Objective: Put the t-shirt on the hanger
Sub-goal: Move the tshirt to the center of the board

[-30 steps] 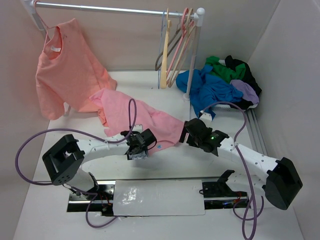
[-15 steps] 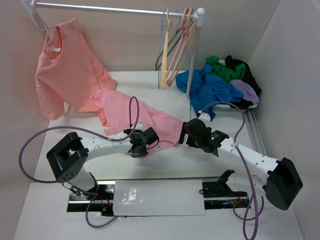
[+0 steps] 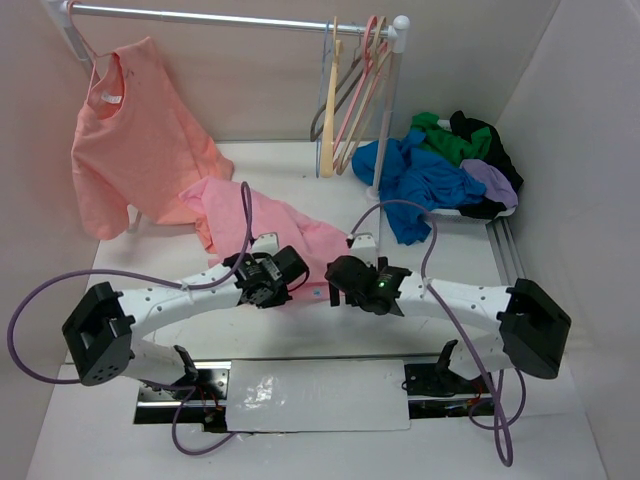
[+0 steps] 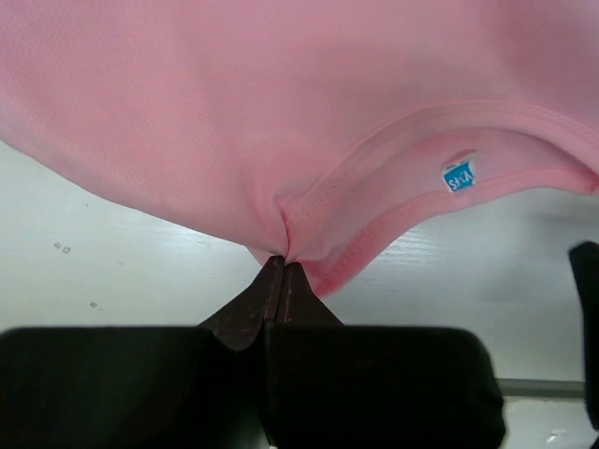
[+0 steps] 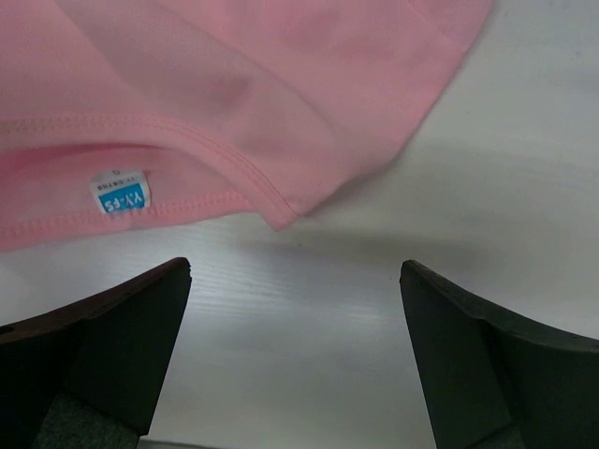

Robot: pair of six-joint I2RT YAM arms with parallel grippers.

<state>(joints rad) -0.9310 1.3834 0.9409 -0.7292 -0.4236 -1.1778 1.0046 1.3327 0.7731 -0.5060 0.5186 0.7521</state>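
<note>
The pink t-shirt point(image 3: 262, 222) lies crumpled on the white table, and its neckline carries a small teal label point(image 4: 459, 176). My left gripper point(image 3: 290, 283) is shut on the edge of that neckline point(image 4: 283, 262), the cloth pinched between the closed tips. My right gripper point(image 3: 335, 283) stands wide open just off the neckline's corner point(image 5: 295, 271), with only bare table between its fingers; the label point(image 5: 122, 194) lies to its left. A thin greyish hanger point(image 3: 318, 122) hangs among others at the rail's right end.
A salmon-orange shirt point(image 3: 130, 140) hangs at the left of the rail point(image 3: 230, 18). Cream and pink hangers point(image 3: 352, 90) hang by the right post. Blue, green, purple and black garments point(image 3: 440, 165) are piled at the back right. A white plate point(image 3: 320, 395) lies between the arm bases.
My left gripper closed on the t-shirt's neckline. The right arm swung left to the neckline's corner, and the shirt's right end drew in to the left.
</note>
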